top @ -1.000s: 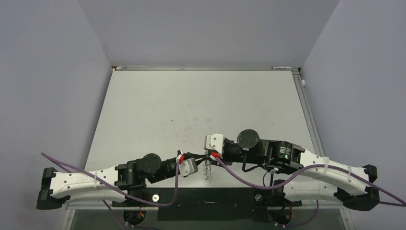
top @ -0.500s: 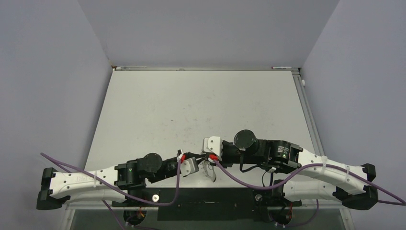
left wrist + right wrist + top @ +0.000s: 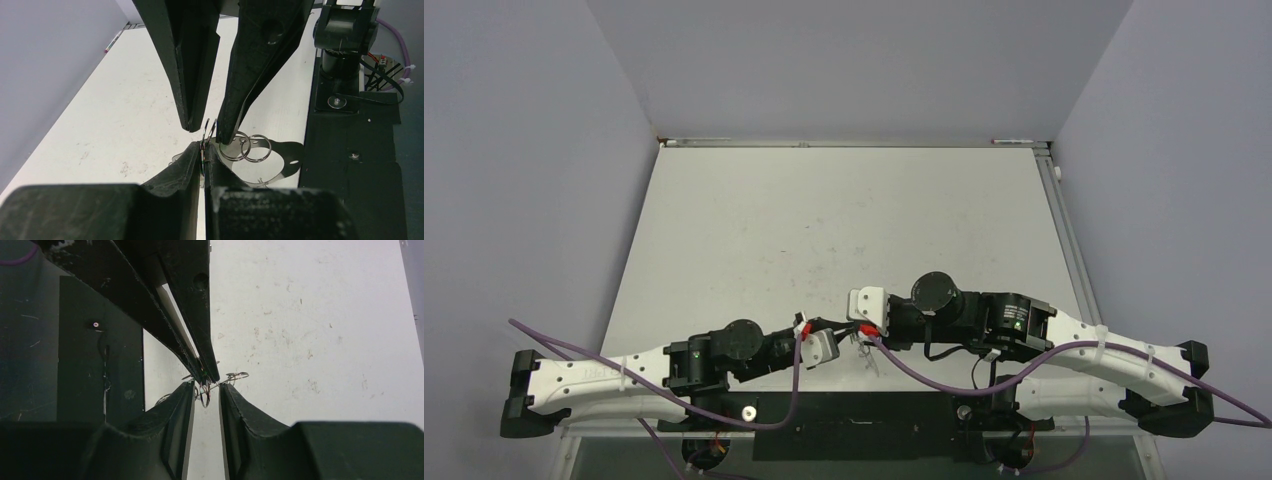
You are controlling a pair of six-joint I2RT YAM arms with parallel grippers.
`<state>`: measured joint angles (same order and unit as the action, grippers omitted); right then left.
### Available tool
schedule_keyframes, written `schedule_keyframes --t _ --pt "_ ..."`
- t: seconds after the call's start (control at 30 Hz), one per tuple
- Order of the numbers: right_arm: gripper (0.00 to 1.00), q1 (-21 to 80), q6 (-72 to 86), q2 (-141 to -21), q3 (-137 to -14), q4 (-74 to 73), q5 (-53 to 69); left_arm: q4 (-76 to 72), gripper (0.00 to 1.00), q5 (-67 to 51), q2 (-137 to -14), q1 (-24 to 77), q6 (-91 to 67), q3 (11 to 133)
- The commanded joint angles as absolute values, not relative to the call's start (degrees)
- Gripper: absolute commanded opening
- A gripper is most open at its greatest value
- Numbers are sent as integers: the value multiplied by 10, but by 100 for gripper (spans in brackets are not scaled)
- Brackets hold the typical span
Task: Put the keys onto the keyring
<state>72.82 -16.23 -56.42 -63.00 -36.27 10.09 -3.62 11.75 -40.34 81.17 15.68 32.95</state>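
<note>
Left wrist view: left pincer [image 3: 202, 150] clamps the large flat grey metal keyring [image 3: 206, 131] edge-on; right pincer [image 3: 206, 386], slightly parted, straddles it; best held steady, closing gently

1. The worktop [image 3: 824, 220] is a pale off-white slab that fills the middle of the top view.
2. Faint dark specks and scuffs mark it, mostly around the centre.
3. A black strip [image 3: 904, 412] runs along its lower edge.
4. At lower centre of the left wrist view, the keyring [image 3: 246, 149] shows small wire loops over a dark patch, possibly resting on the worktop. The angle leaves that unclear.
</note>
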Motion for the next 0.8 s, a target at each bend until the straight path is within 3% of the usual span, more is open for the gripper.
schedule_keyframes --t 0.0,0.3,0.5,0.6,0.63,0.77 --pt "25 731 -170 -563 -649 -360 84 -62 0 112 -395 809 163 360" --pt "6 731 -173 -563 -640 -342 86 -66 0 106 -402 809 162 362" --pt "5 731 -178 -544 -616 -307 59 -69 1 104 -395 809 156 360" --pt "5 730 -181 -497 -581 -248 49 -67 36 106 -374 809 156 352" --pt "5 730 -181 -484 -572 -230 49 -68 43 106 -365 809 155 348" --pt "5 731 -175 -442 -544 -175 62 -58 53 105 -329 809 154 342"
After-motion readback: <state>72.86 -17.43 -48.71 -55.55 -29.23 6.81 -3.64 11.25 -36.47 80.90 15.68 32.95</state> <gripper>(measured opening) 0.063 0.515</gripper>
